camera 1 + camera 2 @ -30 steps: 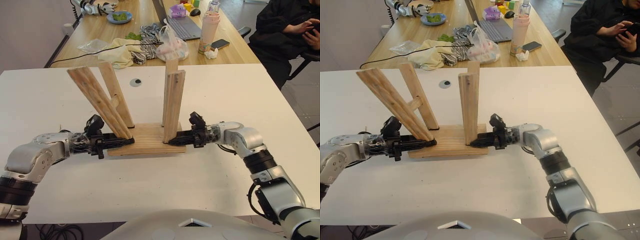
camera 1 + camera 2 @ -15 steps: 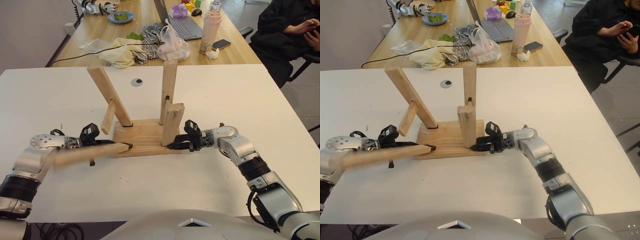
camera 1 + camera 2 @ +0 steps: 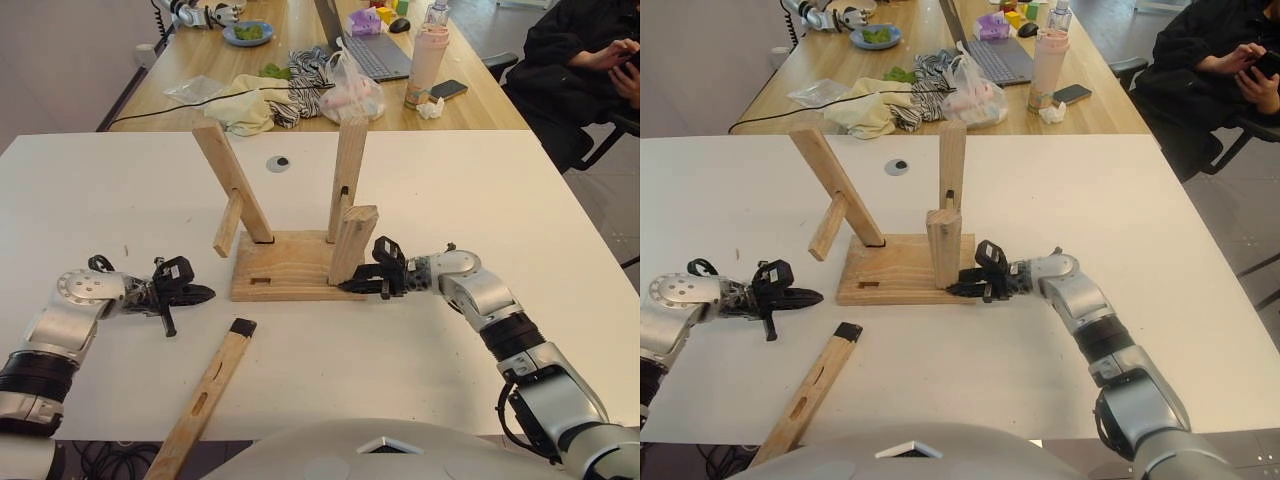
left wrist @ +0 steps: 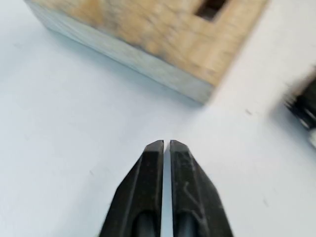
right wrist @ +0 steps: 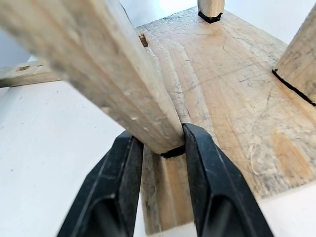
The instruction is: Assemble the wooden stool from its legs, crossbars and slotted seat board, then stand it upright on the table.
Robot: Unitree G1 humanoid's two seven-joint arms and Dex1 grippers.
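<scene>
I judge the loose pale wooden leg [image 3: 205,400], lying on the white bench [image 3: 450,180] at 7 o'clock of the slotted wooden seat board [image 3: 285,280], stiff, light and grippy, best taken mid-length by my left jaws, closed empty, while my right jaws clamp the near upright leg [image 3: 352,240] at its base.

Our two head eyes look down over one counter [image 3: 480,180]; wrist cameras peer close past the left claw [image 4: 166,144] and right claw [image 5: 159,134] at the seat board [image 5: 222,79].
</scene>
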